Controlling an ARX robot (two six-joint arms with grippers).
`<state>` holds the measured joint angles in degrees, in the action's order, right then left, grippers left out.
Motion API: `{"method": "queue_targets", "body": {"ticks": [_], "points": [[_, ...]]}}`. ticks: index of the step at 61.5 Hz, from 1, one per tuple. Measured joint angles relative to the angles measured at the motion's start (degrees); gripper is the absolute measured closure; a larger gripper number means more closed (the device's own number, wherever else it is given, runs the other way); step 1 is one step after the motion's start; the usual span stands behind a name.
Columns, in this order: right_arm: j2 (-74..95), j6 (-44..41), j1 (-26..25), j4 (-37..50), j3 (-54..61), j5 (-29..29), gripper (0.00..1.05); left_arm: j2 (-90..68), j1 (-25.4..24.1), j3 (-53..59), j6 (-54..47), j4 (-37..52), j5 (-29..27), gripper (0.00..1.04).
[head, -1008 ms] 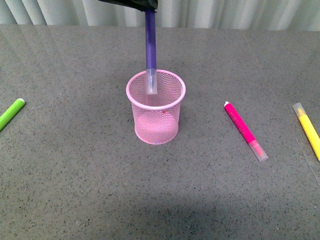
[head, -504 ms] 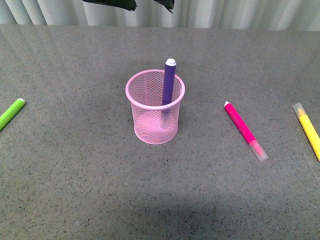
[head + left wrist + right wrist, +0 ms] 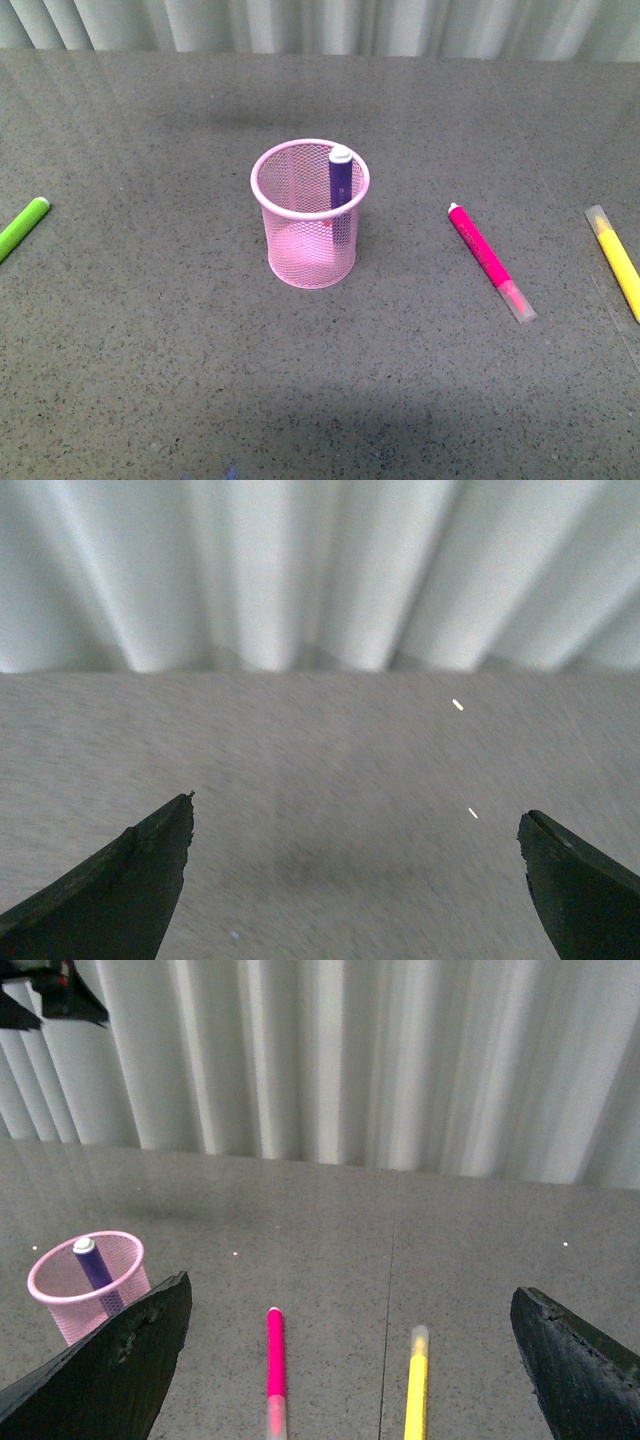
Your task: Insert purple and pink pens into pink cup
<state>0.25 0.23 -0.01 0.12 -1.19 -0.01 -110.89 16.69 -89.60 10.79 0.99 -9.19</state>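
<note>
The pink cup [image 3: 311,214] stands at the middle of the grey table. The purple pen [image 3: 340,180] stands inside it, leaning on the right rim, white plug up. The pink pen [image 3: 489,260] lies flat on the table to the cup's right. In the right wrist view the cup [image 3: 88,1285], the purple pen [image 3: 94,1264] and the pink pen [image 3: 274,1370] show. My right gripper [image 3: 350,1305] is open and empty, short of the pink pen. My left gripper [image 3: 357,815] is open and empty over bare table. Neither gripper shows in the front view.
A green marker [image 3: 22,226] lies at the table's left edge. A yellow marker [image 3: 617,259] lies at the right edge, also in the right wrist view [image 3: 416,1385]. A white curtain [image 3: 330,25] hangs behind the table.
The purple pen, held above the cup a second ago, was let go and now stands in the cup. The gripper that held it has risen out of the front view.
</note>
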Motion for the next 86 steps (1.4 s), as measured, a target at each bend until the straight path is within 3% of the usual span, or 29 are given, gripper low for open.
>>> {"method": "queue_targets", "body": {"ticks": [11,18,20,26,32,37,52,69,86], "points": [[0.02,0.00,0.00,0.00,0.00,0.00,0.07,0.35,-4.31,3.06,4.70,0.57,-8.13,0.08],[0.00,0.00,0.00,0.00,0.00,0.00,0.07,1.57,-5.53,8.55,6.86,1.27,-9.25,0.08],[0.00,0.00,0.00,0.00,0.00,0.00,0.07,2.25,-6.01,11.65,5.86,5.60,-7.85,0.11],[0.00,0.00,0.00,0.00,0.00,0.00,0.07,6.54,-7.98,26.80,-2.80,31.43,1.07,0.29],[0.02,0.00,0.00,0.00,0.00,0.00,0.07,12.15,-9.51,39.54,-7.06,46.75,2.64,0.45],[0.02,0.00,0.00,0.00,0.00,0.00,0.07,16.87,-10.73,47.60,-8.70,52.65,3.15,0.59],[0.02,0.00,0.00,0.00,0.00,0.02,0.07,26.29,-12.37,63.47,-9.90,56.61,4.98,1.02],[0.00,0.00,0.00,0.00,0.00,0.02,0.07,39.10,-16.46,75.84,-10.19,56.61,8.79,1.03],[0.02,0.00,0.00,0.00,0.00,0.00,0.07,46.56,-16.61,82.64,-10.21,56.65,9.18,1.03]]}}
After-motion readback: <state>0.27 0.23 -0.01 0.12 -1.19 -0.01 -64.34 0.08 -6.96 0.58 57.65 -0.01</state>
